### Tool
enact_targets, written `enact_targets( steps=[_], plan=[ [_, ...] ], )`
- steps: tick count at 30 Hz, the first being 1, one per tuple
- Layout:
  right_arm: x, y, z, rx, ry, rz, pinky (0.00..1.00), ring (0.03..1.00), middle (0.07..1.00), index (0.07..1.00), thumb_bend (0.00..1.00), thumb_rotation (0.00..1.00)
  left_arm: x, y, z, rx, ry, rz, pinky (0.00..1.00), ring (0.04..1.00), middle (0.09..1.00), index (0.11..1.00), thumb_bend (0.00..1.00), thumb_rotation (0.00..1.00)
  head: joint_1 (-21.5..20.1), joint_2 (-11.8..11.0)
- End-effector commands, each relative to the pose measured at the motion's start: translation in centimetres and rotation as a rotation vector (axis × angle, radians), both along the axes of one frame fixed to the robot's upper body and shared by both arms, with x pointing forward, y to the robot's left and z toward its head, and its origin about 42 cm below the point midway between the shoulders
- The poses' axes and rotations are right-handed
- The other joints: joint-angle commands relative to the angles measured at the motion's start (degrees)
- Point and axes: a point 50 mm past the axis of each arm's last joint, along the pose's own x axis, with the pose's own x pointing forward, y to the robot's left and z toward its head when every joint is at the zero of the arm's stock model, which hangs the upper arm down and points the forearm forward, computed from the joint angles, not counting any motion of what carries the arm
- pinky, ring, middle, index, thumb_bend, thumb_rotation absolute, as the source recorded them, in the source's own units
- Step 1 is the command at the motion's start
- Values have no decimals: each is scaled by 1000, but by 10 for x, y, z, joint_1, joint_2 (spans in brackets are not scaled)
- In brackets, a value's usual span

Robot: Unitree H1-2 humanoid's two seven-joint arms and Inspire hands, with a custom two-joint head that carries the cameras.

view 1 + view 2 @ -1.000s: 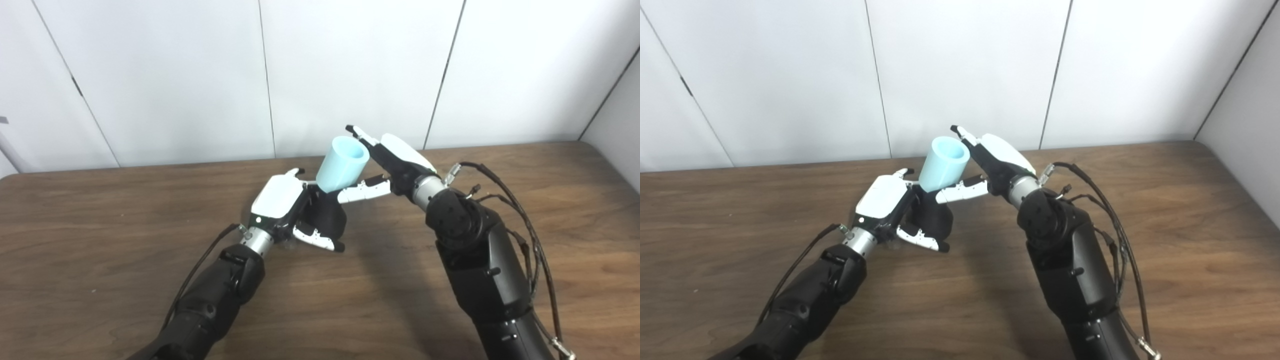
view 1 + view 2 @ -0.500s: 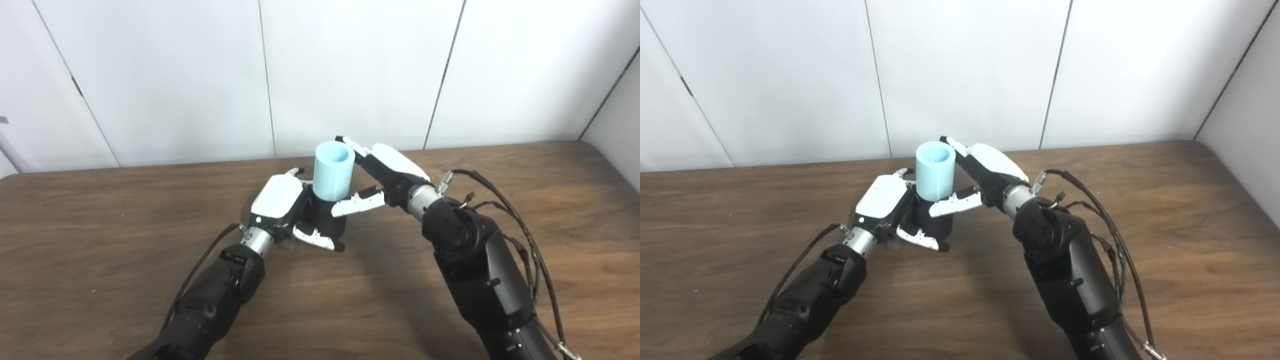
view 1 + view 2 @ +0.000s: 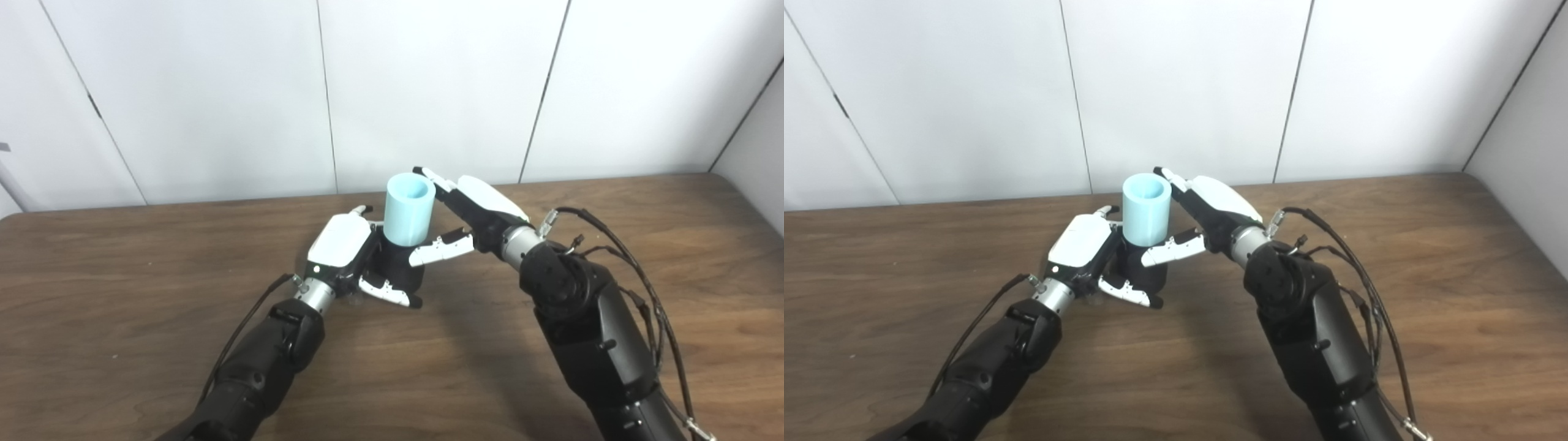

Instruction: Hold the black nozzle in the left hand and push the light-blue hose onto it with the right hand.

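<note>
The black nozzle (image 3: 401, 269) stands on the wooden table (image 3: 122, 263) at the centre, and my left hand (image 3: 355, 254) is shut on its left side and front. The light-blue hose (image 3: 409, 208), a short open cylinder, stands upright on top of the nozzle with its lower end at the nozzle's top. My right hand (image 3: 468, 217) is open at the hose's right side, thumb low in front, fingers behind it. The same hose (image 3: 1146, 208) and nozzle (image 3: 1145, 272) show in the right eye view. Whether the hose is seated over the nozzle's tip is hidden.
White wall panels rise behind the table's far edge (image 3: 612, 177). Black cables (image 3: 637, 263) loop off my right forearm. Bare wood lies to the left and right of both arms.
The hose went from tilted to the right to upright and came down onto the nozzle with my right hand. In the last half second almost nothing moved. My left hand stayed still.
</note>
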Motion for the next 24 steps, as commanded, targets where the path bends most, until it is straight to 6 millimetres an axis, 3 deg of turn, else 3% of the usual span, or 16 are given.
enact_targets(
  steps=[1, 14, 24],
  plan=[
    [1, -9, 62, 3, -271, 4, 934, 1000, 1000, 1000, 1000, 551, -194, 9, -189, 0, 598, 165, 900, 460, 408, 525, 499, 0, -1, -1],
    [9, -30, 51, 69, -167, -28, 995, 1000, 1000, 1000, 1000, 547, -195, 7, -189, -3, 600, 161, 906, 462, 425, 528, 500, 0, 0, -2],
    [9, -36, 59, 100, -212, -76, 924, 1000, 1000, 1000, 1000, 567, -195, 7, -189, -2, 599, 161, 899, 460, 408, 525, 499, 0, 1, -2]
  ],
)
